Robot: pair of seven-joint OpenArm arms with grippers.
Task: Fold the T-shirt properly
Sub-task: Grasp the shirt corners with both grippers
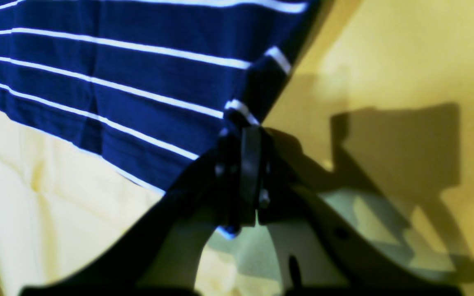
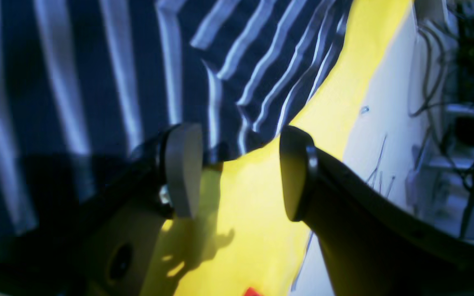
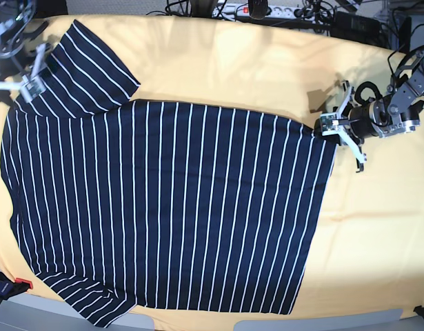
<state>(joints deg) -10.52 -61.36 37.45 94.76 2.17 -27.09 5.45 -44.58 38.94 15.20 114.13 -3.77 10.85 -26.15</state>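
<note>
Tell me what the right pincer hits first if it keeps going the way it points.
Most likely the T-shirt: the open right pincer points at its striped edge lying on the yellow cloth, just ahead of the fingertips. Depth is unclear, so the cloth might come first.

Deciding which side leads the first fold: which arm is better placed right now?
Left. The left gripper is already shut on the T-shirt at its hem corner, ready to lift. The right gripper is open at the shoulder end, gripping nothing.

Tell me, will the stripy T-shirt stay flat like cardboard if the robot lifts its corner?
Probably not. The T-shirt looks like thin, soft cloth: it bunches where the left gripper pinches its corner, so it would likely droop. Spread wide, it would probably drag across the yellow cloth.
</note>
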